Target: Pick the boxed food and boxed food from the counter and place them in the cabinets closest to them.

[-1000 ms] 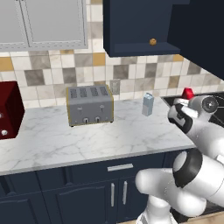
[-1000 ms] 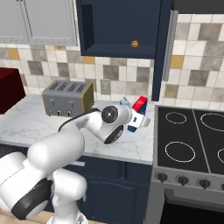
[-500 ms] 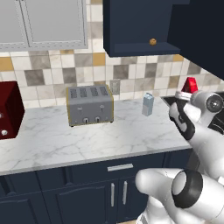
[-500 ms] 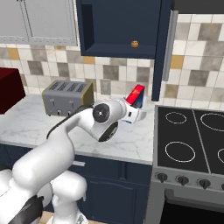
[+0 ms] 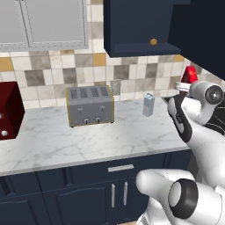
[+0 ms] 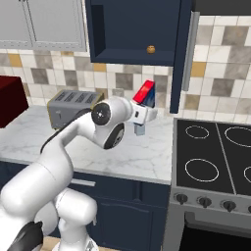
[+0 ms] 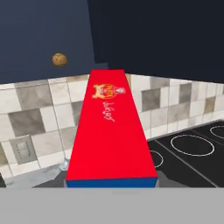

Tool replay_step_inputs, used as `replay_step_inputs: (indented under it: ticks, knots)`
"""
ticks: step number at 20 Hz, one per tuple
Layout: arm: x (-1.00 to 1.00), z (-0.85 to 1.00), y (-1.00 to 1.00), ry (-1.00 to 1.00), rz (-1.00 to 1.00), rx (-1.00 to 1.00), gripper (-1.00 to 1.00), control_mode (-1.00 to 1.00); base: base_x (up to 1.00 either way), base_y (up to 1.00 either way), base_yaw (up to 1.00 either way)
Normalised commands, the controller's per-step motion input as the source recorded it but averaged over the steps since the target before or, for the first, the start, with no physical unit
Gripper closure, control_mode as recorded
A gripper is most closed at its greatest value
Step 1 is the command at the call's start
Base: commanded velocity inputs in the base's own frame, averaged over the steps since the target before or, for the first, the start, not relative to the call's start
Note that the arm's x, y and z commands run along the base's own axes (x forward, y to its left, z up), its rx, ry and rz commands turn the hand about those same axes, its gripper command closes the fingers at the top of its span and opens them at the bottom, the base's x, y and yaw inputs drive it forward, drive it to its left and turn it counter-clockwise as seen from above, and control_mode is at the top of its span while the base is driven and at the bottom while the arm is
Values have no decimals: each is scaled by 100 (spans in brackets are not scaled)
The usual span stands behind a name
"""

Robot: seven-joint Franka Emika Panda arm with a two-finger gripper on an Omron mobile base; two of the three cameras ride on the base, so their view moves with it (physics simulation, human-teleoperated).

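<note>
My gripper [image 6: 145, 109] is clamped on the red boxed food [image 6: 145, 92], holding it tilted and well above the counter [image 6: 142, 152], just under the open navy cabinet [image 6: 132, 54] (the nearest one, so I judge that's where it goes). My fingers hide behind the box, and the blue I see is a side of the same box. The pale carton [image 5: 148, 104] stands near the backsplash.

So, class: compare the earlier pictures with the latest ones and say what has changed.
The pincer has lifted the red box from near the counter toward the open blue cabinet, gripping it throughout. The toaster, the grey carton and the camera views stayed put.
</note>
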Motion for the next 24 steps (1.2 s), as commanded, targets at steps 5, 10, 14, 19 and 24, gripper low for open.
replay_step_inputs:
  ticks: [5, 10, 14, 19, 24]
  knots:
    - [-5, 46, 4, 10, 10, -4, 100, -100, 0, 0, 0]
    - [-8, 37, 0, 13, 13, -1, 100, -100, 0, 0, 0]
    - [-30, 26, 4, 12, 15, -5, 100, -100, 0, 0, 0]
    - [-36, 25, 5, 14, 10, -9, 100, -100, 0, 0, 0]
    - [-37, 29, 1, 10, 2, -8, 100, -100, 0, 0, 0]
